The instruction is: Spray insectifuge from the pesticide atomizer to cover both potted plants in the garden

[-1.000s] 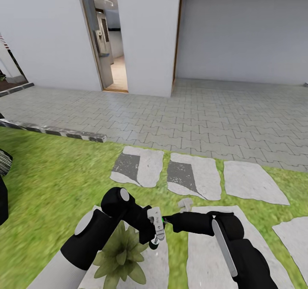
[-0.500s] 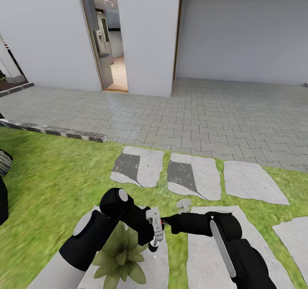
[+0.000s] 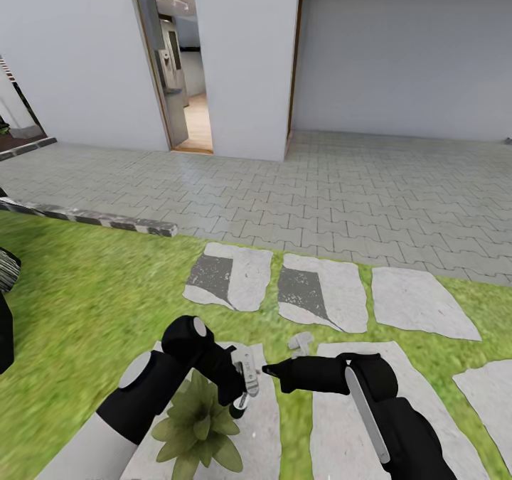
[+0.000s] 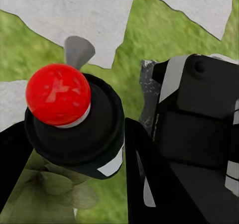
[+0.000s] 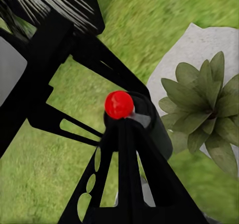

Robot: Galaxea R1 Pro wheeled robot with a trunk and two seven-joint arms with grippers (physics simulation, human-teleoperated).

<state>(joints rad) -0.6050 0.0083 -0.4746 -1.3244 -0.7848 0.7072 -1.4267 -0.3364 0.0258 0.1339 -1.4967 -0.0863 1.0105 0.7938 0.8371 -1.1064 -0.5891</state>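
Green lawn and pale stepping stones (image 3: pixel 320 291) frame both arms over one potted plant (image 3: pixel 198 423), seen from the head. The left gripper (image 3: pixel 240 384) pinches the atomizer (image 3: pixel 245 379) just above the leaves; the right gripper (image 3: pixel 270 370) points its tip at it, jaws pressed together. At the left wrist, a red-capped nozzle (image 4: pixel 58 93) tops the dark bottle. At the right wrist, the nozzle (image 5: pixel 119 104) sits just beside the plant (image 5: pixel 201 107). Spraying looks switched off; next, likely sweep across all leaves.

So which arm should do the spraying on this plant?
Probably left: its tool grips the pesticide atomizer beside the potted plant; the right tool is shut at its red knob.
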